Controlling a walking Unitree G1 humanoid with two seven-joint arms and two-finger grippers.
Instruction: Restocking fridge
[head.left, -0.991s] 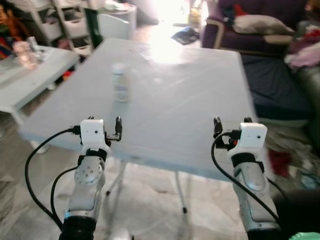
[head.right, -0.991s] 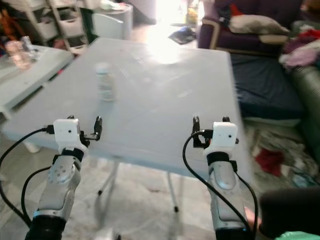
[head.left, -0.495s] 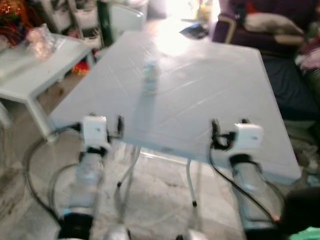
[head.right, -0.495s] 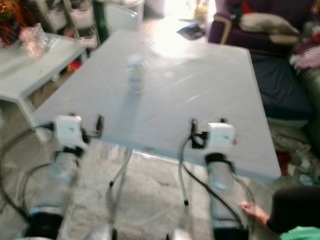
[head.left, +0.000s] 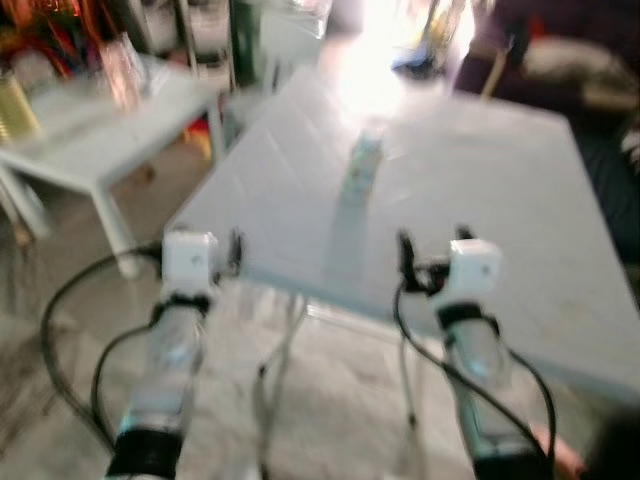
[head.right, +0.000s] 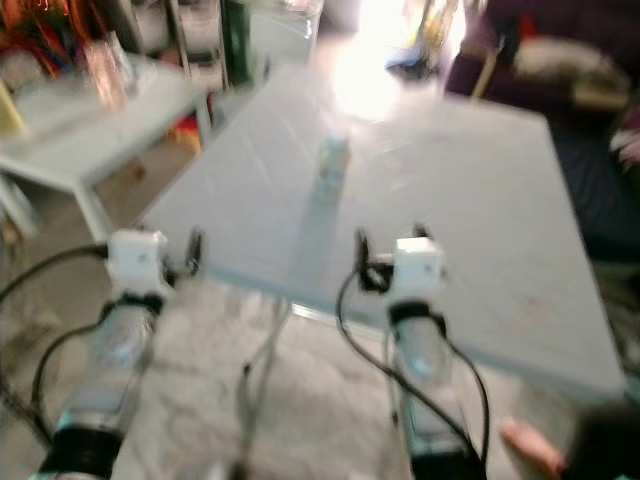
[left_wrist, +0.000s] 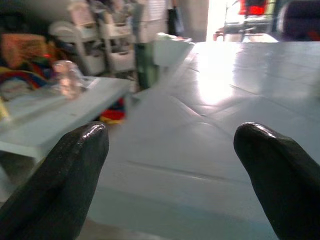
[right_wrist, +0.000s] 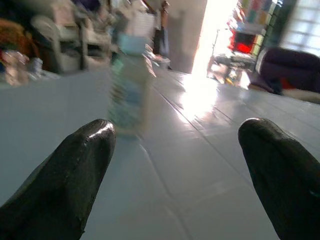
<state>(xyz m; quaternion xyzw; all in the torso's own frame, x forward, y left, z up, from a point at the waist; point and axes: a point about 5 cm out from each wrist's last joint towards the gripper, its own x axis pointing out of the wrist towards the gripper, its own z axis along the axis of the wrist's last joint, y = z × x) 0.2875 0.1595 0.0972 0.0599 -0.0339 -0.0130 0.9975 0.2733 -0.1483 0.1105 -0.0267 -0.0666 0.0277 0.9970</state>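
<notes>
Glossy smooth plastic-looking table (head.left: 500, 190), clear plastic bottle (head.left: 361, 168) w/ label, shiny black claw fingers (right_wrist: 75, 170).

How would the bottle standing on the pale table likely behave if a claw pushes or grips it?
The bottle stands upright, tall and narrow, so a high push would probably tip it. Once down, its round body would likely roll on the smooth table. It looks like plastic, so probably not fragile.

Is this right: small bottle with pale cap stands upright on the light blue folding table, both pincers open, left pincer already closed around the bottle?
Not quite. The left pincer is open and holds nothing; the left wrist view shows bare light blue folding table between its fingers. The small bottle with pale cap stands upright and untouched further up the table, ahead of the right pincer, which is also open.
</notes>
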